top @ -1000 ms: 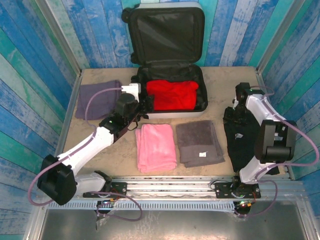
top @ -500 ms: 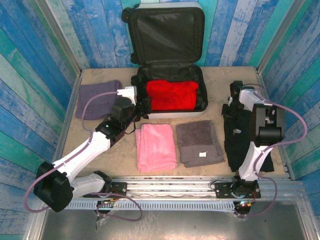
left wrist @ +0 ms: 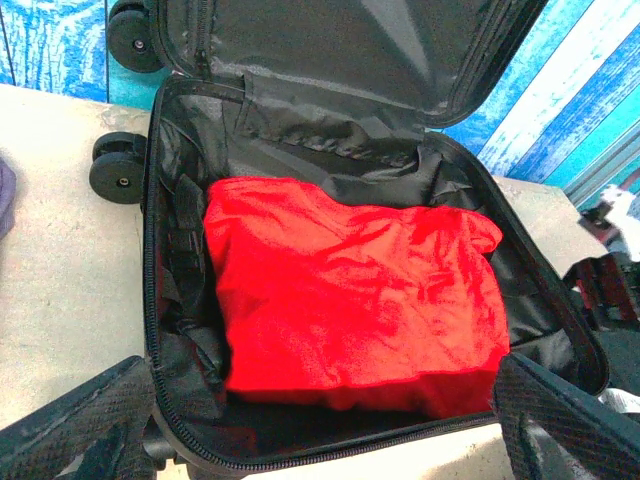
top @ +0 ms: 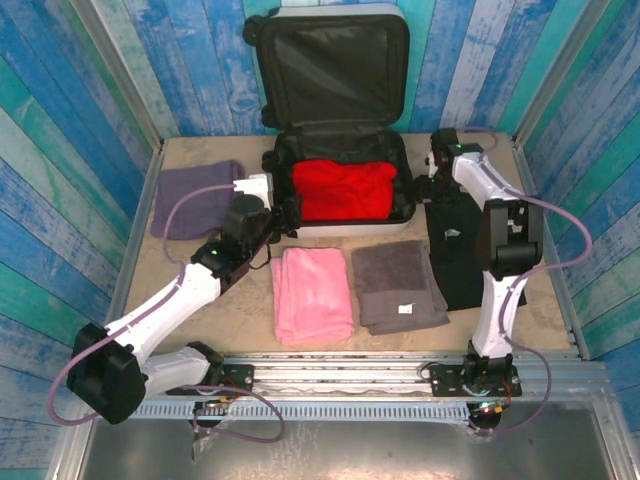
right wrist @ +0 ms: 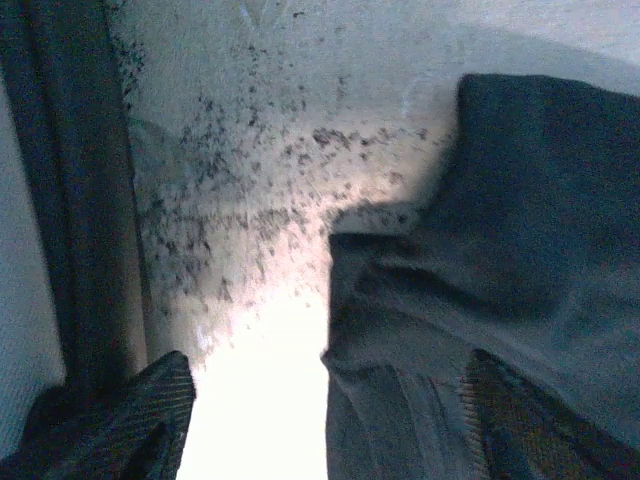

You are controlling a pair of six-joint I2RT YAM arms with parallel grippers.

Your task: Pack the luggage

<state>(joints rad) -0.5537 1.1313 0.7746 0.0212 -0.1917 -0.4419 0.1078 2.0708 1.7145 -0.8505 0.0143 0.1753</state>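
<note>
The luggage point(top: 340, 130) lies open at the back of the table, white shell, black lining, lid upright against the wall. A folded red garment point(top: 345, 190) point(left wrist: 350, 290) fills its lower half. My left gripper point(top: 283, 215) point(left wrist: 325, 440) hovers at the case's front left rim, open, with nothing between its fingers. A black garment point(top: 460, 250) point(right wrist: 500, 250) lies flat to the right of the case. My right gripper point(top: 432, 185) point(right wrist: 320, 430) sits over its far left corner, open, with the cloth's edge lying between the fingers point(right wrist: 120, 420).
A folded pink towel point(top: 312, 293) and a folded grey towel point(top: 400, 285) lie side by side in front of the case. A purple towel point(top: 195, 210) lies at the far left. Blue plank walls close in the table point(top: 240, 310) on three sides.
The right arm swung from the table's right edge back and left to the case's right side. The black garment shifted left with it. The right jaws narrowed, then spread. The left arm barely moved.
</note>
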